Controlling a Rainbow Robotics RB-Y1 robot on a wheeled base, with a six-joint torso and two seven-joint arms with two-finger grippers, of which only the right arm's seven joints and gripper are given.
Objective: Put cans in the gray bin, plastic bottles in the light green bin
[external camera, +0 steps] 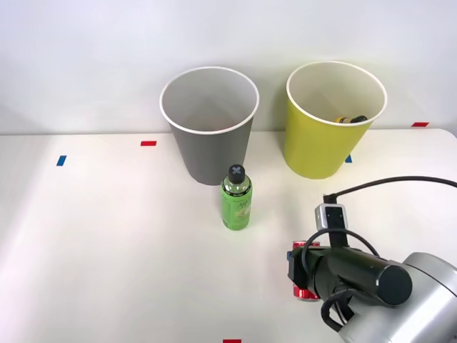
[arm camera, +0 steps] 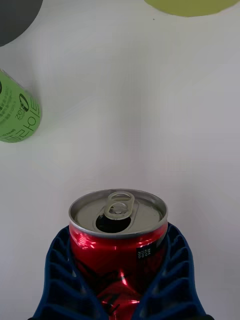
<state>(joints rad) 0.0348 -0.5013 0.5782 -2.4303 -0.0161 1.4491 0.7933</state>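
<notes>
My right gripper (arm camera: 119,240) is shut on the red can (arm camera: 117,255), one blue ribbed finger (arm camera: 60,265) on each side of it. The can's silver top, with its tab, faces the wrist camera. In the front view the arm covers most of the can (external camera: 307,294) near the table's front right. The green plastic bottle (external camera: 236,199) with a black cap stands upright mid-table, in front of the gray bin (external camera: 212,153). The light green bin (external camera: 318,150) stands to the right of the gray one. The bottle (arm camera: 17,112) and both bins' bases show beyond the can in the wrist view.
A small dark and yellow item (external camera: 351,119) lies inside the light green bin. Tape marks sit on the white table: blue (external camera: 61,160), red (external camera: 148,143), red (external camera: 420,124). A black cable (external camera: 400,180) loops over the arm.
</notes>
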